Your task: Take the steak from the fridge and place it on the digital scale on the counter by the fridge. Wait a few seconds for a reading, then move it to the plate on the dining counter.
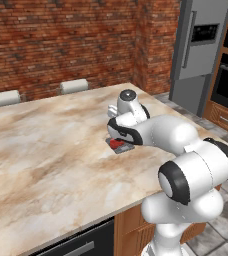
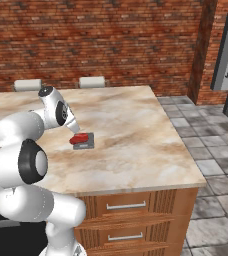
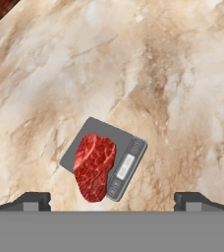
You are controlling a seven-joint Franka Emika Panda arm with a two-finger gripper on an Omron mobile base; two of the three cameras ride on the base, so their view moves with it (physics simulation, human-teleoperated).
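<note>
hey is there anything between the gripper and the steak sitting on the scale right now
Nothing visible. The steak lies on the digital scale on the counter, and the open gripper hangs just above it with only bare marble around.

The glossy white arm is built of fat rounded segments joined by black bands, with a dark grey round cap at one joint; small dark grey square-tipped fingers.
</note>
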